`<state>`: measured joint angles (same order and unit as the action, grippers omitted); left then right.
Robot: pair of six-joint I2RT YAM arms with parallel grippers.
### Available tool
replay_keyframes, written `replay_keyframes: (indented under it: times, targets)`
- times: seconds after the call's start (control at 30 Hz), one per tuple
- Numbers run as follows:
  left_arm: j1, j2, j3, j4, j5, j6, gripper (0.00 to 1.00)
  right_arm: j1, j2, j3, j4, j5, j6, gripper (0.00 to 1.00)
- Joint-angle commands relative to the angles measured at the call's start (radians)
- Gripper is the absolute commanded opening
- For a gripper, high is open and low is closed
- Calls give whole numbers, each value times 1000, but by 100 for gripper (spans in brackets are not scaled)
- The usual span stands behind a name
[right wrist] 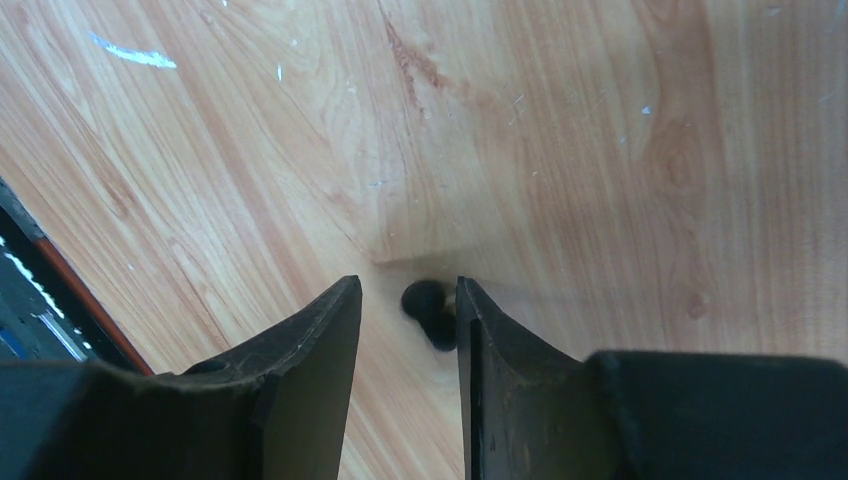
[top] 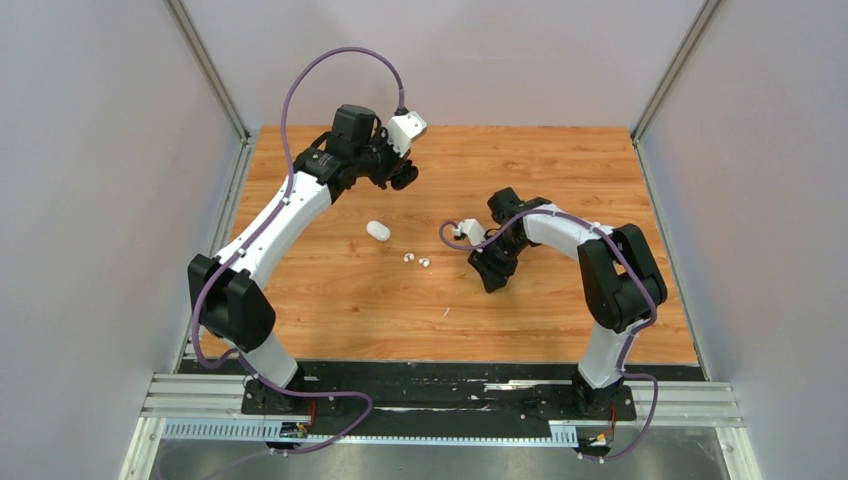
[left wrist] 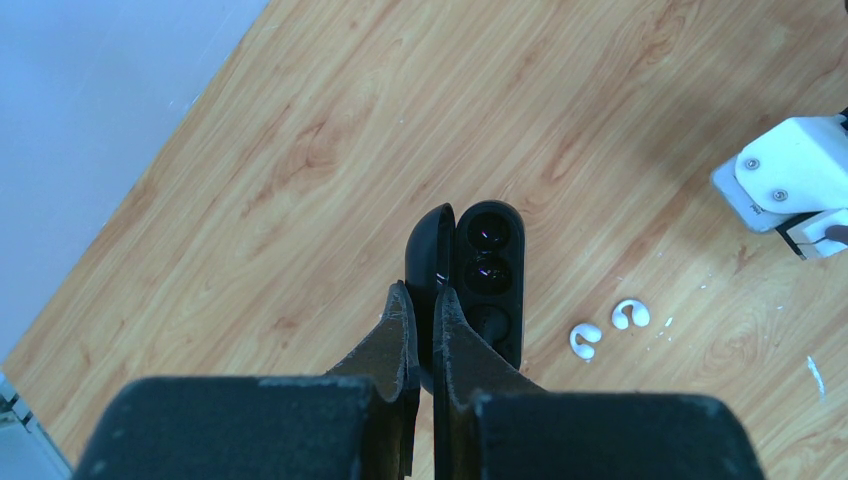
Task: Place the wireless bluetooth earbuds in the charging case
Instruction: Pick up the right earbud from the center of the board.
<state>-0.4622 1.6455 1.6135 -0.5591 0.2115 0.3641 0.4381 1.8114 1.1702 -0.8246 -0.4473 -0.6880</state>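
My left gripper is shut on the raised lid of an open black charging case, which shows dark round wells in its base. In the top view this gripper is over the back of the table. Two white earbuds lie on the wood to the right of the case, and show again mid-table. My right gripper is open and low over the table, with one black earbud lying between its fingers, close to the right finger.
A closed white oval case rests on the wood left of the white earbuds. The right arm's white wrist housing shows at the right edge of the left wrist view. Grey walls enclose the table on three sides; a black strip borders its near edge.
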Motion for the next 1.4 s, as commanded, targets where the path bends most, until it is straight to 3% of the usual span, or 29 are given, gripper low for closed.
replay_keyframes:
  times: [0.0, 0.27, 0.47, 0.6, 0.77, 0.83, 1.37]
  targets:
    - [2, -7, 34, 15, 11, -2, 0, -1, 15, -11, -4, 1, -86, 38]
    - [2, -3, 38, 15, 13, -4, 0, -4, 1, -29, 38, 24, -90, 34]
    - [2, 0, 43, 11, 11, 2, 0, -65, -94, 4, 42, -92, -138, 36]
    - [2, -1, 45, 4, 9, 13, 0, -120, -262, -82, 14, -219, -404, 40]
    - [3, 5, 57, 0, 14, 12, 0, -125, -491, -337, 5, -250, -846, 49]
    - [2, 11, 65, -7, 16, 13, 0, -125, -519, -385, 9, -257, -931, 50]
    - [2, 5, 56, -12, 9, 15, 0, -108, -401, -387, 139, -268, -973, 37]
